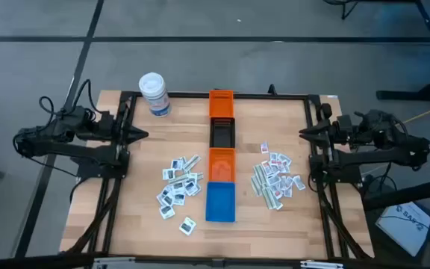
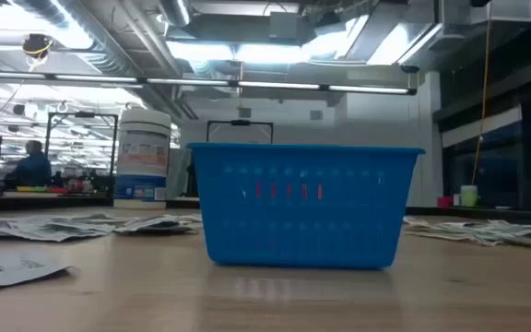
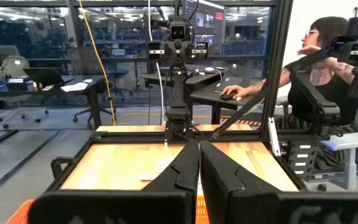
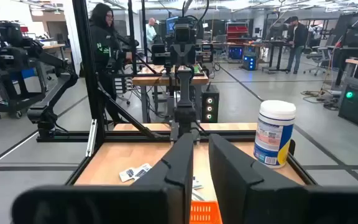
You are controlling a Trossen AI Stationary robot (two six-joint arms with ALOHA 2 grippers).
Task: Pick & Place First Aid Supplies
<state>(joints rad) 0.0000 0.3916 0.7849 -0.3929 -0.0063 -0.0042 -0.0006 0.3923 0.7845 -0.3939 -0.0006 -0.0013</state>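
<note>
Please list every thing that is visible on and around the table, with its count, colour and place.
bins: four in a row down the table's middle; orange, black, orange, blue, blue nearest the front edge.
tub: one, white with a blue label, back left.
left packets: many, white with dark print, left of the bins.
right packets: many, white with red print, plus pale strips, right of the bins.
people: several; one in a dark top seated beyond the table, others standing farther off.
left tool: shut, at the left edge.
right tool: nearly shut, empty, at the right edge.
</note>
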